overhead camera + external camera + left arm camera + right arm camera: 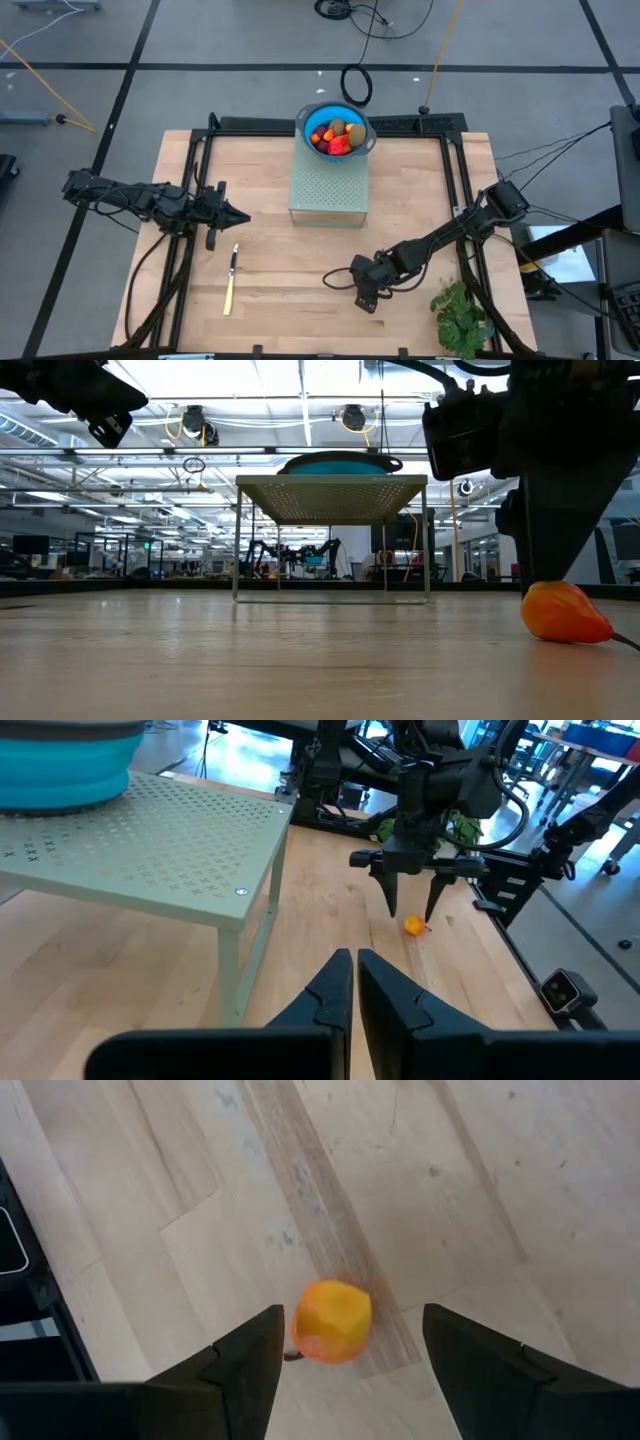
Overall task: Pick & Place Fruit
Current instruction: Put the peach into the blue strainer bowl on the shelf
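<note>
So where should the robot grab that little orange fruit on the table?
Across its round middle, coming straight down from above. The orange fruit is small and lumpy and lies alone on the wooden table, so its sides are free. The right gripper hangs open right over it, one finger on each side; closing there would probably hold it best.

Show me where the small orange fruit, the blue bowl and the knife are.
small orange fruit (332, 1321), right wrist view, its middle.
blue bowl (307, 115), high view, its rim.
knife (229, 293), high view, yellow handle.
</note>
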